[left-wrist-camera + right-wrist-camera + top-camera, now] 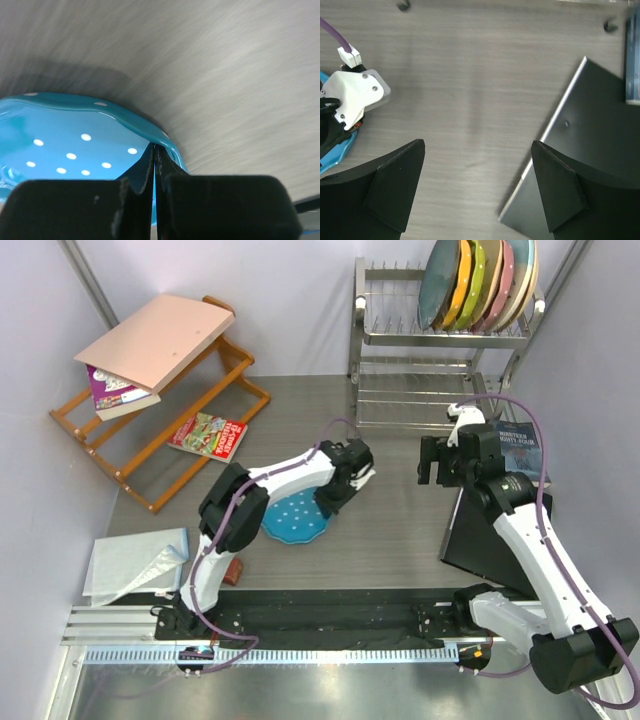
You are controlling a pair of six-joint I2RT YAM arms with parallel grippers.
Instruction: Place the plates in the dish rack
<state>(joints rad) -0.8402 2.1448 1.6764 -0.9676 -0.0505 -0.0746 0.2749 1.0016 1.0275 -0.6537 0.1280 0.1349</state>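
Note:
A blue scalloped plate with white dots (293,518) (70,135) lies at the middle of the table. My left gripper (338,498) (154,146) is shut on its right rim, one finger inside and one outside. The chrome dish rack (440,338) stands at the back right. Its upper tier holds several plates on edge, among them a dark grey-blue one (438,285), an orange one (461,282) and a lime green one (482,280). My right gripper (432,462) (477,145) hovers open over bare table right of the blue plate, with nothing between its fingers.
A slanted wooden shelf (160,440) with a pink folder (155,340) and a book stands back left. A colourful book (208,435) lies on the table. A black panel (480,540) (590,125) and a dark blue book (520,450) sit under the right arm. A clear bag (135,565) lies front left.

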